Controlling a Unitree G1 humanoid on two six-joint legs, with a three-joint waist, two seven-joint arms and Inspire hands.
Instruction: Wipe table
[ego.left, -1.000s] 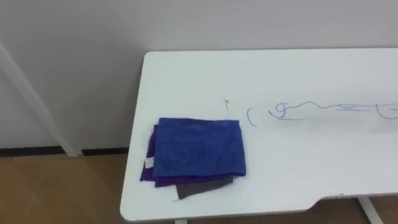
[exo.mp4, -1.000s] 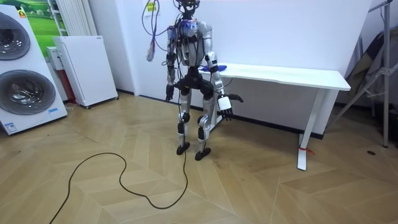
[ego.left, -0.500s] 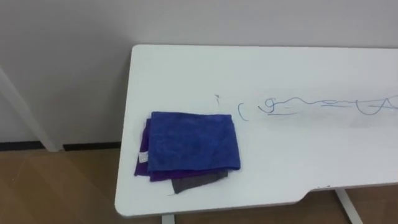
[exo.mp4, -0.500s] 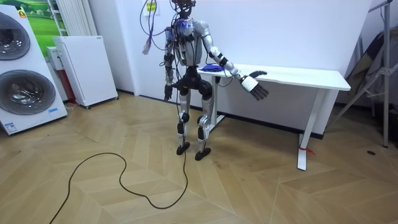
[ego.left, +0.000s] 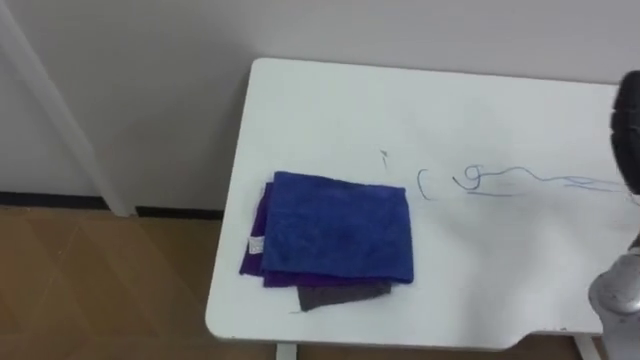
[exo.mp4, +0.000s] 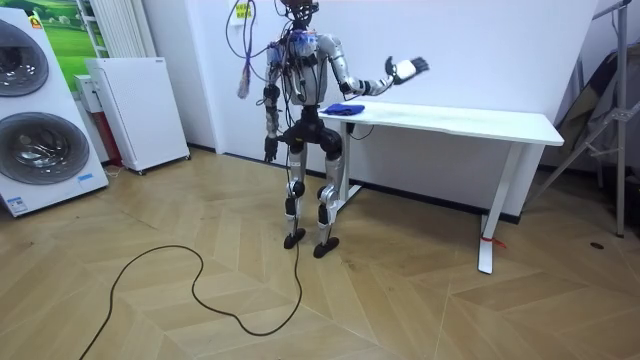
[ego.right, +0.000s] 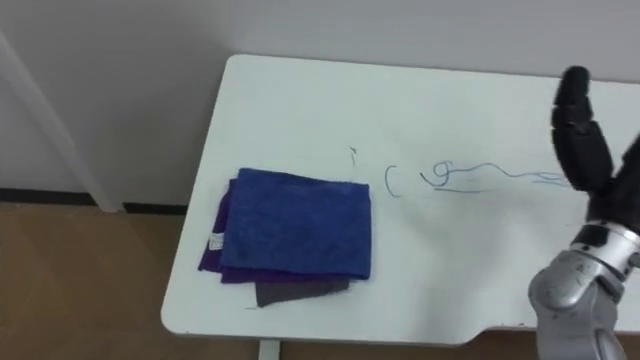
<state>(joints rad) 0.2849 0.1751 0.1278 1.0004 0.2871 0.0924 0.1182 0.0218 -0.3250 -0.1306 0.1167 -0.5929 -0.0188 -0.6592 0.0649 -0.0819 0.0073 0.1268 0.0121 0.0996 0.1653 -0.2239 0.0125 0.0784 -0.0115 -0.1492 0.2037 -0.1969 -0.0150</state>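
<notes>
In the left eye view, the table (ego.left: 330, 110) is carrying a flat stack of cloths (ego.left: 340, 232) near its left end, blue lying over purple and grey. Nothing is touching them, and they are probably waiting there to be picked up. Just to their right a blue scribble (ego.left: 500, 180) is running across the top, apparently the mark that needs wiping. The right hand (ego.left: 628, 140) is showing as a dark shape at the right edge, over the scribble's far part. In the right eye view, that hand is hovering above the table with its fingers straight and slightly spread. It is holding nothing and is well apart from the cloths, so it is likely poised for a reach toward them. In the room view, the robot is standing at the table's end on the room view's left, holding its right arm high over the top. The left hand (exo.mp4: 268, 152) is hanging by its side, and its fingers are too small to tell.
</notes>
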